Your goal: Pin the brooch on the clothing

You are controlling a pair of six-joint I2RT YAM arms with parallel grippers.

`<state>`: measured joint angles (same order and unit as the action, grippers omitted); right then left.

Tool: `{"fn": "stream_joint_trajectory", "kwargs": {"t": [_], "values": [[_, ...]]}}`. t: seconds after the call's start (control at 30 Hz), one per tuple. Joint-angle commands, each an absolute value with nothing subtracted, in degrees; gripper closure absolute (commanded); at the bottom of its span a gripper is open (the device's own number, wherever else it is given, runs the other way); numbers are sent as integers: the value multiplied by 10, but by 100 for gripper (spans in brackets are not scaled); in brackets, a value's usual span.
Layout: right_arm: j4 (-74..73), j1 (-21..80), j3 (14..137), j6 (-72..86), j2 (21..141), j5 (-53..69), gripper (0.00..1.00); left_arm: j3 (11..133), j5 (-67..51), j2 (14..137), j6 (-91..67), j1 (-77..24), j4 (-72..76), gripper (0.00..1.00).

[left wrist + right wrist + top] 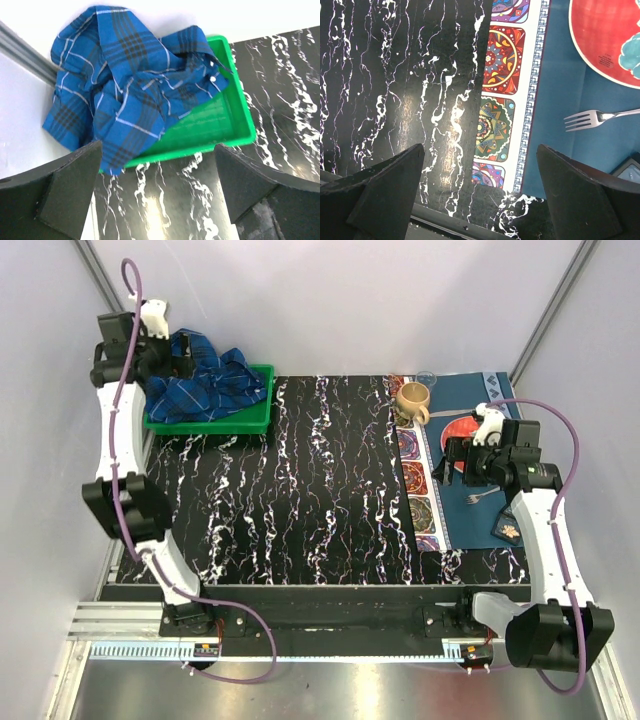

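The clothing (205, 385), a blue plaid shirt, lies crumpled in a green tray (255, 422) at the back left. In the left wrist view the shirt (125, 90) spills over the tray's (215, 130) left rim. My left gripper (178, 362) hovers by the shirt, open (157, 200), with only black marbled table between its fingers. A tiny pale gold flower shape, apparently the brooch (510, 532), rests on a dark card on the blue mat at the right. My right gripper (452, 462) is open (480, 200) over the mat's patterned edge, holding nothing.
On the blue placemat (500, 390) stand a tan mug (412, 400) and a red plate (610, 40), and a fork (590, 119) lies beside them. White walls close in the left, back and right sides. The tray sits against the left wall.
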<state>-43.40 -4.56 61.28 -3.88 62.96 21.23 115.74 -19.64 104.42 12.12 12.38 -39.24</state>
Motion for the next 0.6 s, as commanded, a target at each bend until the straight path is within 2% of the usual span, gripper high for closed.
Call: {"fn": "stream_joint_trajectory", "kwargs": {"t": [0.0,0.27,0.43,0.5,0.53,0.57], "values": [[-408,-47,632,-68,638,247,0,1212,-208,1127,151,121,-300,1],[-414,-47,635,-90,657,258,0,1290,-113,1306,204,106,-210,1],[-424,-47,645,-96,667,244,0,1334,-26,1398,311,77,-211,1],[-429,-47,652,-101,672,243,0,1344,-16,1407,315,70,-219,12],[-437,-47,660,-103,671,243,0,1348,-26,1402,294,69,-223,28],[-440,-47,663,-105,671,243,0,1343,-35,1391,281,72,-223,36]]}}
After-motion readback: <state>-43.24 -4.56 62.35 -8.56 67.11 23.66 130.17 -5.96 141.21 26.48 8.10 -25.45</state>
